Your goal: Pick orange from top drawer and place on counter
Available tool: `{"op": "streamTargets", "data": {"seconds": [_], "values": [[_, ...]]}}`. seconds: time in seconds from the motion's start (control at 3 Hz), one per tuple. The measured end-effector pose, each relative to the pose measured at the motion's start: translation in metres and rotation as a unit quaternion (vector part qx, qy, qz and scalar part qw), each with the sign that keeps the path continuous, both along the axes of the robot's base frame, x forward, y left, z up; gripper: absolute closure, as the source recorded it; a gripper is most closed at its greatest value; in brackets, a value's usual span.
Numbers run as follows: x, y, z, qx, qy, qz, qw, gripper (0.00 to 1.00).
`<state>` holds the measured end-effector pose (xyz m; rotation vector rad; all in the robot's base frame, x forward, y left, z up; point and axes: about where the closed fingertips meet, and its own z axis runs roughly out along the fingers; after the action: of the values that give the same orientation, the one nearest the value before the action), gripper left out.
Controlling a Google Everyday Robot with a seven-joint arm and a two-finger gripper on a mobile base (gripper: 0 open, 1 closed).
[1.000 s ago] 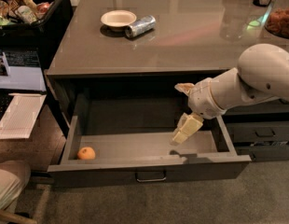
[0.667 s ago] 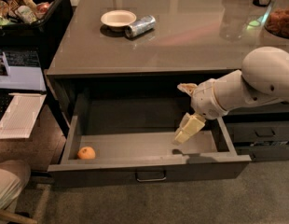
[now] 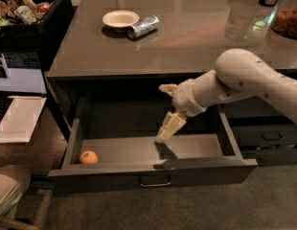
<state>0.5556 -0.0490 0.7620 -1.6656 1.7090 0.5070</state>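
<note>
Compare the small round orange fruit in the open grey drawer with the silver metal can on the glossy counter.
The orange is a round orange ball; the can is a silver cylinder on its side. The orange sits in the front left corner of the top drawer; the can lies on the counter beside a pale bowl. The gripper hangs inside the drawer, nearer the orange than the can. Both lie untouched.

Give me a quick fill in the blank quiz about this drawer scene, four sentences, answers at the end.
The top drawer is pulled ____.
The orange lies inside the ____.
The end effector reaches into the drawer, apart from the ____.
On the counter, a can lies beside a ____.
Missing words: open, drawer, orange, bowl.
</note>
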Motion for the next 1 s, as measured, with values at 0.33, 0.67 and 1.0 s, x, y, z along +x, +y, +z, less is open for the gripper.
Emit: {"op": "streamTargets", "data": {"seconds": [0.33, 0.67, 1.0], "values": [[0.009, 0.046, -0.031, -0.016, 0.025, 0.056, 0.9980, 0.00], [0.002, 0.081, -0.061, -0.027, 0.048, 0.105, 0.9929, 0.00], [-0.014, 0.112, -0.082, -0.023, 0.057, 0.139, 0.9884, 0.00]]}}
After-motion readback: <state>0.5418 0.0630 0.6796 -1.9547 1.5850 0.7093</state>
